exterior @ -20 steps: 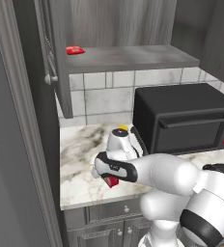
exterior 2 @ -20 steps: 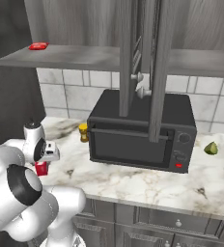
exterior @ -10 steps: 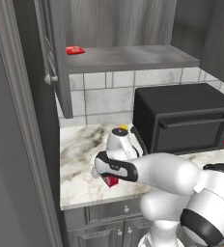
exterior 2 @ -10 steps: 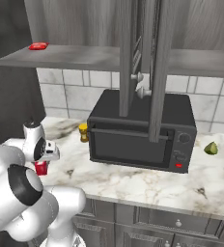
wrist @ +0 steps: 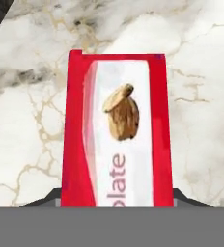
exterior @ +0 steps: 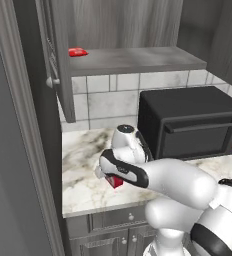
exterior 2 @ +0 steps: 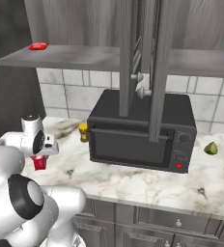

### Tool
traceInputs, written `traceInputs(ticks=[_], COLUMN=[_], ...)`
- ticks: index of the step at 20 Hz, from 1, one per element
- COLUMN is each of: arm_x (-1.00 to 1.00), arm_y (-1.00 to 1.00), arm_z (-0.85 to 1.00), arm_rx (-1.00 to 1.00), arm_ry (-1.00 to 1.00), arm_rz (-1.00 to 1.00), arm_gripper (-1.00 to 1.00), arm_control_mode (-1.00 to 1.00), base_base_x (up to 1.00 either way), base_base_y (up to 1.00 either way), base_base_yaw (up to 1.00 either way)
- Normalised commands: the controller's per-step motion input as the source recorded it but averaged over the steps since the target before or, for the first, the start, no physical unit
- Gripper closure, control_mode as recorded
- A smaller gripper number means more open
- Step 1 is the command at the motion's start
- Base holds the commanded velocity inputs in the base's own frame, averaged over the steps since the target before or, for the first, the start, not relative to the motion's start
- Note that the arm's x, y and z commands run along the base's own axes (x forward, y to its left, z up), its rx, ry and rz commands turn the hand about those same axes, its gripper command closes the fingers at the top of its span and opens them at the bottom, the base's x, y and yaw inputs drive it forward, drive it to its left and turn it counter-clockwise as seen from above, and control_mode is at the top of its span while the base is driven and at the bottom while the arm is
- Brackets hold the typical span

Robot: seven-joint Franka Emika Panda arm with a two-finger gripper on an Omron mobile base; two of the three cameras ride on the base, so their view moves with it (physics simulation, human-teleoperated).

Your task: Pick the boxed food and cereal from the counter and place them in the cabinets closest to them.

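The boxed food (wrist: 119, 130), a red box with a pale label showing a nut, is held just above the white marble counter (wrist: 201, 96). My gripper (wrist: 118, 200) is shut on its near end, with a dark fingertip on each side. From the left base view, the gripper (exterior: 109, 176) sits low over the counter (exterior: 80, 192), with the boxed food (exterior: 117, 182) poking out below it. The right base view shows the boxed food (exterior 2: 39, 162) under the hand. The open cabinets' shelf (exterior: 133, 60) is above. The cereal is out of view.
A black microwave (exterior: 188, 125) stands on the counter to the right of the hand. A flat red item (exterior: 78, 51) lies on the shelf. The open cabinet door (exterior: 58, 60) hangs above left. A small yellow jar (exterior 2: 83, 132) and a green fruit (exterior 2: 211, 148) flank the microwave.
The jaws have closed onto the boxed food. The arm and the box have risen slightly off the counter.
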Motion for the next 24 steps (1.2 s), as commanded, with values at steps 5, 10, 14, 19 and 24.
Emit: traceInputs(ticks=[5, 10, 14, 19, 24], arm_x=[0.0, 0.0, 0.0, 0.0, 0.0], arm_y=[0.0, -0.03, -0.02, -0.04, -0.08], arm_z=[0.44, 0.45, 0.45, 0.48, 0.44], arm_rx=[0.0, 0.0, 0.0, 0.0, 0.0], arm_ry=[0.0, 0.0, 0.0, 0.0, 0.0], arm_rz=[0.0, 0.0, 0.0, 0.0, -0.01], arm_gripper=[1.0, 1.0, 1.0, 1.0, 1.0], arm_control_mode=[-1.0, -1.0, -1.0, -1.0, -1.0], base_base_x=[0.0, 0.0, 0.0, 0.0, 0.0], base_base_y=[0.0, 0.0, 0.0, 0.0, 0.0], base_base_yaw=[0.0, 0.0, 0.0, 0.0, 0.0])
